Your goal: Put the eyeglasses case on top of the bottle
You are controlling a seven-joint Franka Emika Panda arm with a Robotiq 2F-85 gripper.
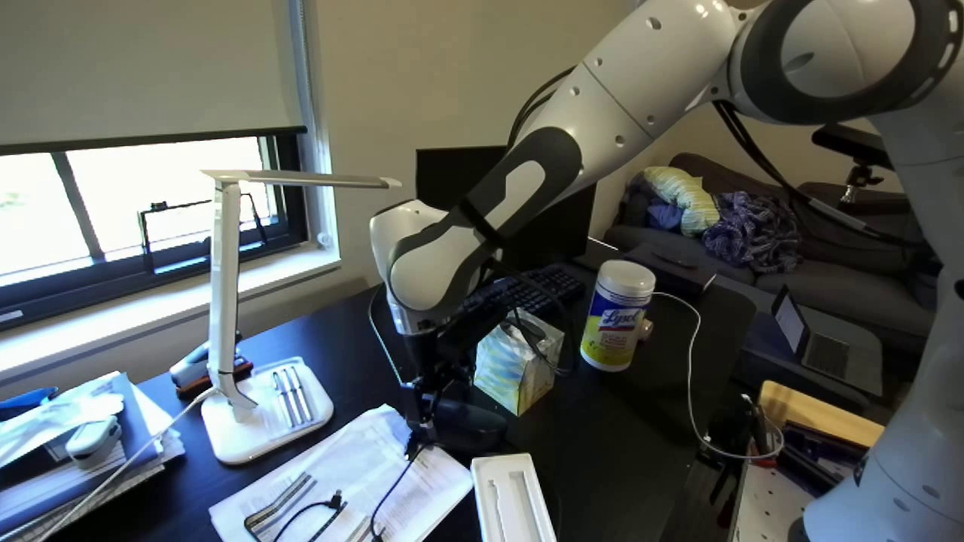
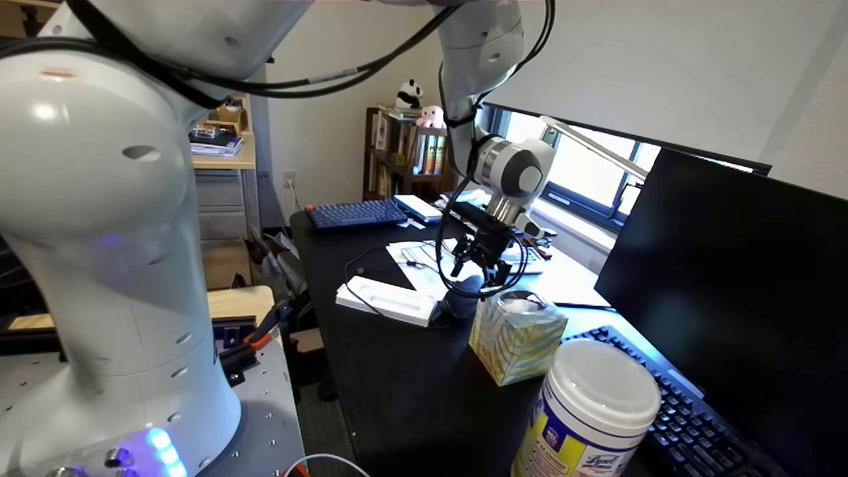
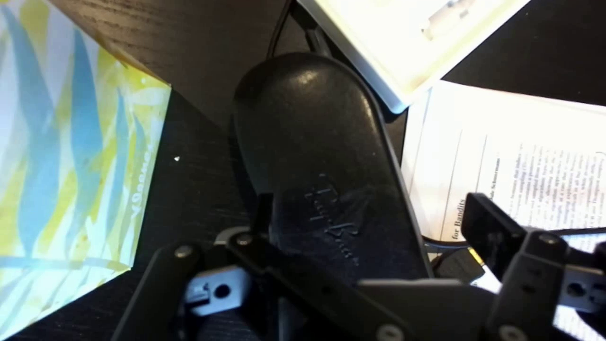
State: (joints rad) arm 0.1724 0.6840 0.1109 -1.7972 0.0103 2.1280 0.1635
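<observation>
The eyeglasses case point(image 3: 322, 151) lay on the table point(image 1: 602, 452), in from its robot-side edge. The jaws stood spread and gripped nothing, one finger point(image 3: 263, 215) close along the side facing the tissue box point(image 3: 80, 156), the other well clear, over the papers point(image 3: 497, 142). The case's long axis ran out between them, so closing would probably pinch its width; I could not tell whether anything touched. The wrist view missed the bottle point(image 1: 617, 316); in both exterior views it stood upright past the tissue box, toward the table's corner nearest the couch point(image 1: 843, 293).
</observation>
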